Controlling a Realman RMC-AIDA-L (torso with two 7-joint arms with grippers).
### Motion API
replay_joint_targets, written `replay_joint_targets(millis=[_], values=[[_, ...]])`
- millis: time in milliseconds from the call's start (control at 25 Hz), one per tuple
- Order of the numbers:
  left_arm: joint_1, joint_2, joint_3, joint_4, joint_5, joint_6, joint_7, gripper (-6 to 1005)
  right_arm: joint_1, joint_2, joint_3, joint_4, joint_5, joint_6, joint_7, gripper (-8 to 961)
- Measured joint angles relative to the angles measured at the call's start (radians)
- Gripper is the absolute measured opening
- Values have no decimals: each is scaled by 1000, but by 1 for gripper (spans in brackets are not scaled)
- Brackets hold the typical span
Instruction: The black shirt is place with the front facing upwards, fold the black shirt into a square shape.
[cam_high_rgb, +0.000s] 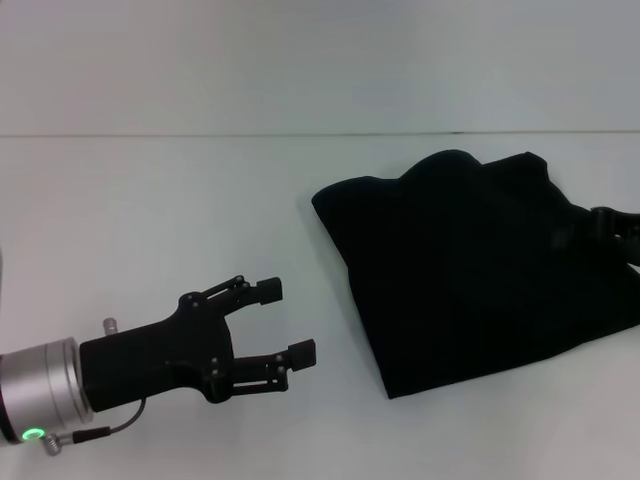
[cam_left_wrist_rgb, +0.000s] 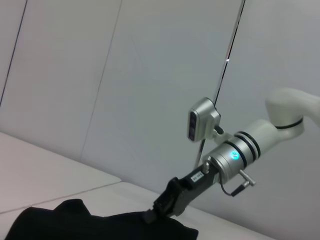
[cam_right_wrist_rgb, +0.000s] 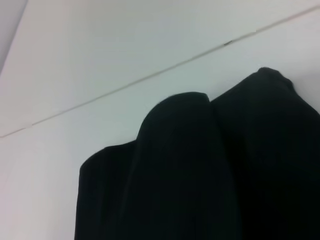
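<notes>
Lab/test bench: bare white table, plain panelled wall, robot arm w/ camera.

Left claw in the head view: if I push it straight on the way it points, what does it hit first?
Probably the black shirt. The left claw, open, aims rightward over bare white table, toward the shirt's lower left edge. Its height above the table is unclear, so it may pass just over the cloth.

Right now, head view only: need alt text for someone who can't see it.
A crumpled black shirt lies bunched on the white table, right of centre. The right gripper is at the shirt's right edge, mostly cut off by the frame. The left gripper hovers open at lower left, clear of the cloth.
</notes>
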Motion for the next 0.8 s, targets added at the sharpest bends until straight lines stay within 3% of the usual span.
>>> replay_joint_targets(millis=[240, 600, 800], values=[[-14, 0, -1, -3, -1, 0, -5, 951, -40, 1, 14, 8, 61, -34, -76, 38], [-51, 1, -1, -45, -1, -43, -34, 951, -41, 37, 5, 9, 61, -146, -142, 44], [-60, 1, -1, -67, -1, -71, -46, 951, -68, 30, 18, -1, 61, -131, -153, 47]])
